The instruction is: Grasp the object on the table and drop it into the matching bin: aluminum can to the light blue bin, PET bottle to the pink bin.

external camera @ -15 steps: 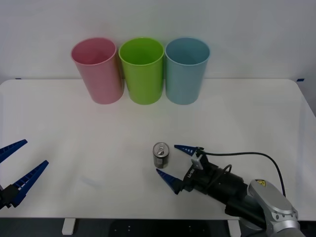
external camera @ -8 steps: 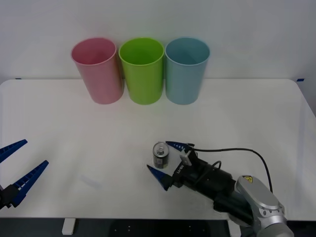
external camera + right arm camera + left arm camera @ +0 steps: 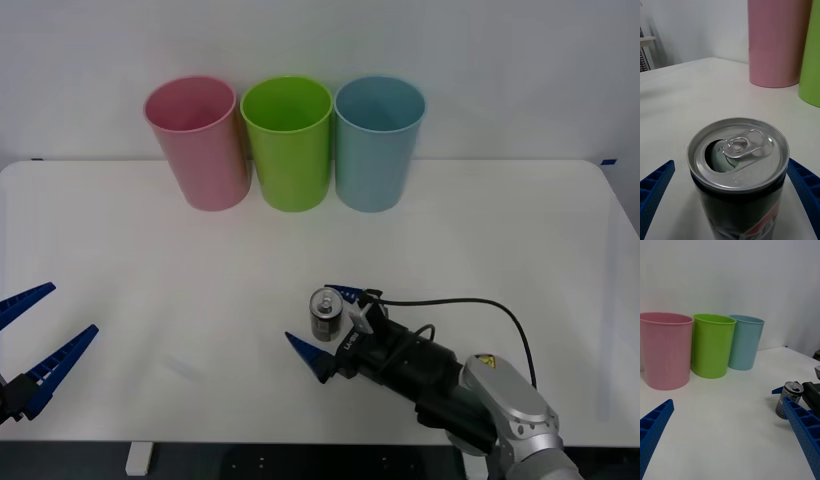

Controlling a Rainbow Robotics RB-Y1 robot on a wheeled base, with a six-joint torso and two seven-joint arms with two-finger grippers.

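The small dark aluminum can [image 3: 326, 314] with its silver pull-tab lid stood upright on the white rectangular table [image 3: 480, 240], well in front of the tall light blue plastic bin [image 3: 377, 145]. The right gripper [image 3: 322, 328] straddled the can, blue fingers spread wide, not gripping. The left gripper [image 3: 36, 345] hovered far left of the can, fingers apart and empty.

Shiny brushed-metal lid on aluminum can [image 3: 738, 157] between ribbed blue plastic right claw [image 3: 322, 331] fingers; smooth matt white table [image 3: 480, 240] beneath.
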